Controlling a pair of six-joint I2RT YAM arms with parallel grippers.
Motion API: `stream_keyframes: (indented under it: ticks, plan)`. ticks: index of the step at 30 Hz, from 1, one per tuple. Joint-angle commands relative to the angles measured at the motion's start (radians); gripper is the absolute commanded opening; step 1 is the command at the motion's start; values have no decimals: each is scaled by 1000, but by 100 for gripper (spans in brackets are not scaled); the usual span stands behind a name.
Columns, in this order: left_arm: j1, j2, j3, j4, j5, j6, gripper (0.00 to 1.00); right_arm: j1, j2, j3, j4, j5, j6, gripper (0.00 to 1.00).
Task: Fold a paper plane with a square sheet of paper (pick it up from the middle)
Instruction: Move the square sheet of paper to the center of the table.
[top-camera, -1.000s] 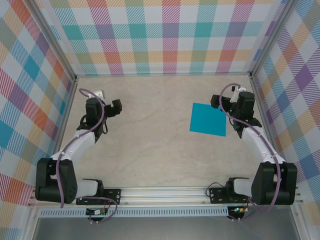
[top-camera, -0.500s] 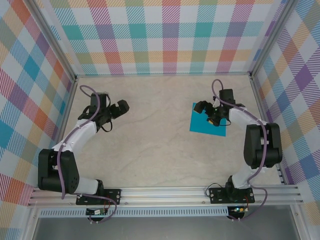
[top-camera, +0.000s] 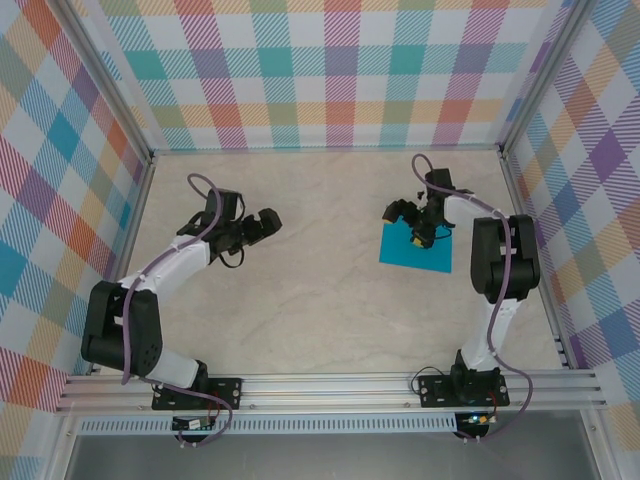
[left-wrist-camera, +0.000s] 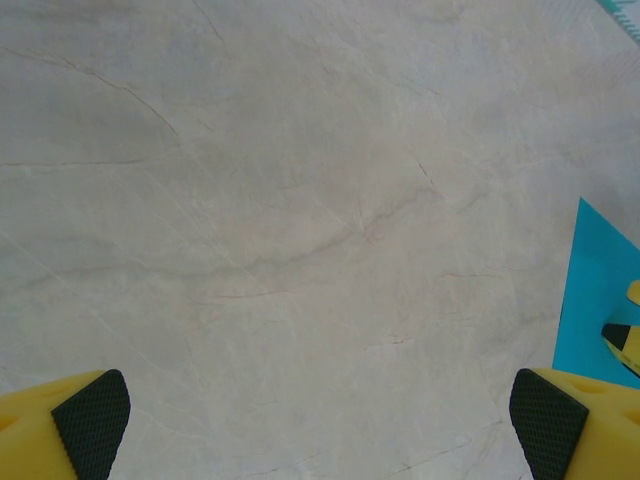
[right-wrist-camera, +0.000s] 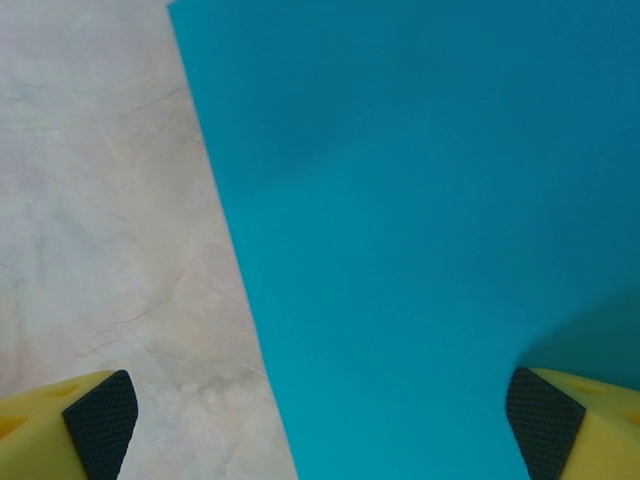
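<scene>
Hovering my right claw (right-wrist-camera: 320, 425), jaws wide apart, above the blue paper (top-camera: 425, 258) lying flat on the table (top-camera: 320, 290), right side; I'd centre over its middle before pinching. My left claw (top-camera: 263, 222) gapes too.

No text, label, brand, number or sign can be read on anything.

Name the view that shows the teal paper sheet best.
Top external: nearly the whole square sheet shows, flat on the table. Right wrist gives a close-up of one corner and edge; left wrist catches a sliver at frame right.
</scene>
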Motion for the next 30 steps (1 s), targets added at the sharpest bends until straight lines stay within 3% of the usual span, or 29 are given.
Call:
stream_keyframes:
  ticks: [1,9,19,24,30]
  plan:
    - [-29,31,33,19,12,-23,100,23,19,12,-68,-9,-18,98]
    - [-80,105,67,30,-12,-34,100,166,-18,-124,-52,-52,18,96]
    - [-118,167,70,58,-39,-82,100,496,-158,-325,-68,-20,128,96]
    - [-119,150,31,87,-77,-133,100,538,-236,-227,-174,60,104,96]
    - [-119,88,-23,83,-123,-169,100,538,-253,-42,-362,295,-82,100]
